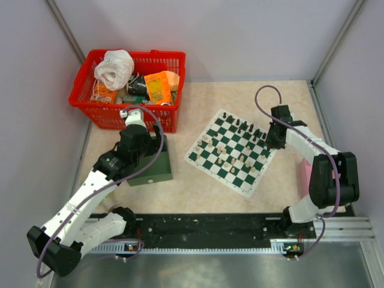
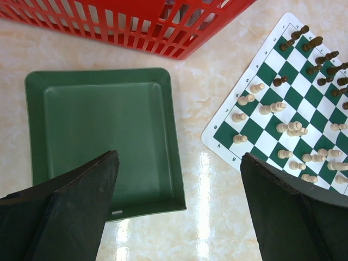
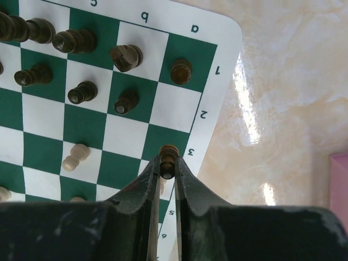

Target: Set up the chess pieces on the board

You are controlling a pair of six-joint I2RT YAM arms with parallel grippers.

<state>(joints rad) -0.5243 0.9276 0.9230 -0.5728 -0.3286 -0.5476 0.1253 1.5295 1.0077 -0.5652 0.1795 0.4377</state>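
Though only partly set up, pinched a dark pawn (image 3: 169, 155) in the right gripper (image 3: 167, 168) at the edge of the board (image 3: 81, 128); held the left gripper (image 2: 179, 157) spread wide (empty, above the tray (image 2: 103, 119)); found cream pieces (image 2: 288, 128) scattered mid-board.

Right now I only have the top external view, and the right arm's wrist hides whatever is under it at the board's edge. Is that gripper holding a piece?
Observer: Yes. The right wrist view shows the right gripper shut on a dark piece, pinched near its top.
Operator: Over which square?
Observer: Over the green square beside the printed 3, in column a of the board. The white square beside the 2 is bare.
Operator: And the other arm?
Observer: The left wrist view shows the left gripper wide open, and the green tray under it holds nothing.
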